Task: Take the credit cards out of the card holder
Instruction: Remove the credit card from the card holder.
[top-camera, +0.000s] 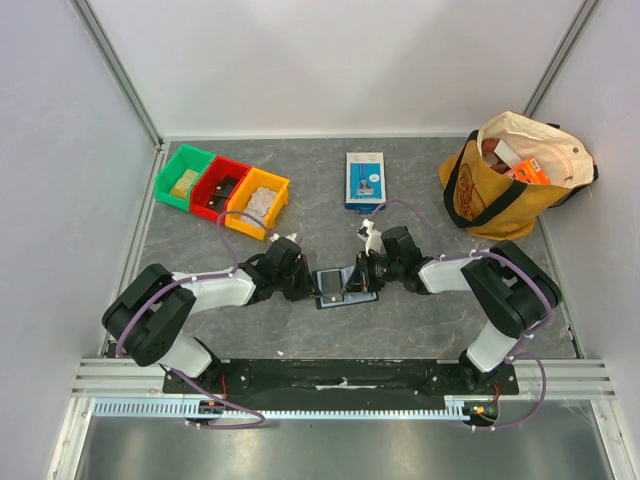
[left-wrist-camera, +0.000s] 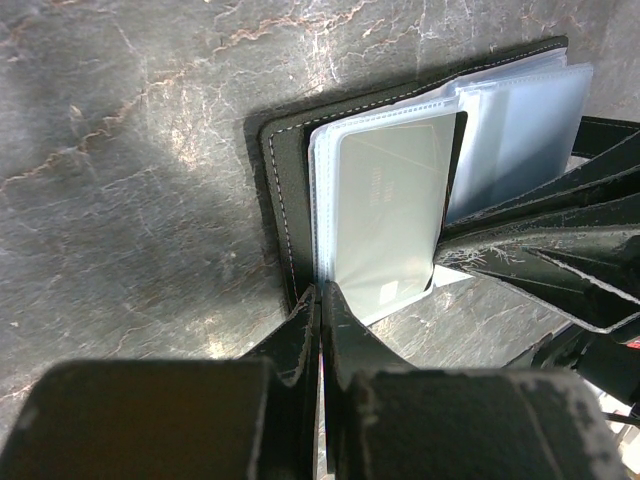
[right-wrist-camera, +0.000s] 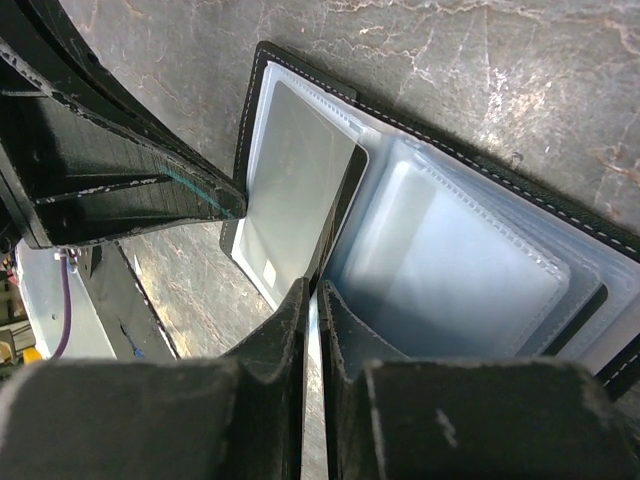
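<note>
The black card holder lies open on the table between both grippers, its clear plastic sleeves fanned out. One pale credit card shows on the top leaf, tilted up from the other sleeves. My left gripper is shut on the holder's left edge, beside the sleeve bundle. Opposite it, my right gripper has its jaws pinched to a thin slit on the card's edge. Other cards are hidden.
Green, red and yellow bins stand at the back left. A blue-and-white box stands at the back middle, and a yellow tote bag at the back right. White walls enclose the table.
</note>
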